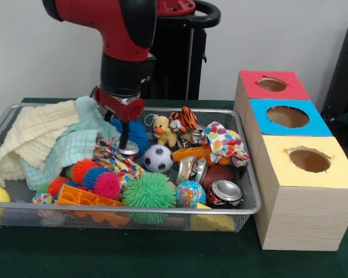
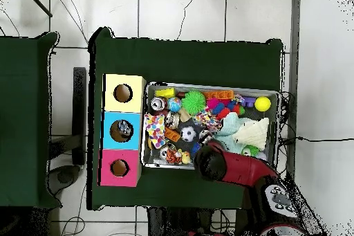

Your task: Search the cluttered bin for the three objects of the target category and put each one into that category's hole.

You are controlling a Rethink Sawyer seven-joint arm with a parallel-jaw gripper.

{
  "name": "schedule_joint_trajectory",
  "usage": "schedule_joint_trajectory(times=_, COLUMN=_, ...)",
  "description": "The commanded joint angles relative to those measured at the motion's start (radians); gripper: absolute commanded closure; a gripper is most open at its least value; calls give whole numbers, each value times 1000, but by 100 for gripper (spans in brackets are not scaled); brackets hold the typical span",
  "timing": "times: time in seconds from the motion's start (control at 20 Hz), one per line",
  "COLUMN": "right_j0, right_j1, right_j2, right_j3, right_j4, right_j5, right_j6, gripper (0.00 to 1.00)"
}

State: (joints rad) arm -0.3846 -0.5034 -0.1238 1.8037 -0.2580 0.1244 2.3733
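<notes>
We see the tool (image 1: 123,139) lowered into the wire bin (image 1: 243,174) on the green table (image 1: 162,260), one dark finger (image 1: 124,134) reaching down to a silver can (image 1: 128,149) beside the soccer ball (image 1: 158,158). We cannot tell whether the tool is released or clenched. More cans (image 1: 225,192) lie near the bin's right front corner. The three-hole box (image 1: 290,168) stands right of the bin.

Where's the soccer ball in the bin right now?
In the front view the soccer ball lies mid-bin, just right of the gripper, below the yellow plush duck and above the green spiky ball.
</notes>
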Motion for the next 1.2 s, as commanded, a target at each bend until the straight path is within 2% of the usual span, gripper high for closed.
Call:
schedule_joint_trajectory(times=0.05, right_j0=6, right_j1=90, right_j2=-88, right_j3=-191, right_j4=-3, right_j5=-10, right_j6=52, gripper=0)
schedule_joint_trajectory(times=0.4, right_j0=14, right_j1=126, right_j2=-125, right_j3=-248, right_j4=3, right_j5=-30, right_j6=57, gripper=0)
schedule_joint_trajectory(times=0.5, right_j0=-28, right_j1=126, right_j2=-81, right_j3=-274, right_j4=-15, right_j5=-32, right_j6=19, gripper=0)
schedule_joint_trajectory(times=0.6, right_j0=-40, right_j1=133, right_j2=-66, right_j3=-287, right_j4=-17, right_j5=-34, right_j6=14, gripper=0)
schedule_joint_trajectory(times=0.75, right_j0=-30, right_j1=153, right_j2=-62, right_j3=-289, right_j4=2, right_j5=-75, right_j6=51, gripper=0)
schedule_joint_trajectory(times=0.8, right_j0=2, right_j1=166, right_j2=-95, right_j3=-289, right_j4=20, right_j5=-105, right_j6=85, gripper=0)
schedule_joint_trajectory(times=0.9, right_j0=13, right_j1=197, right_j2=-96, right_j3=-320, right_j4=37, right_j5=-127, right_j6=99, gripper=0)
schedule_joint_trajectory(times=1.2, right_j0=25, right_j1=273, right_j2=-74, right_j3=-371, right_j4=89, right_j5=-191, right_j6=139, gripper=0)
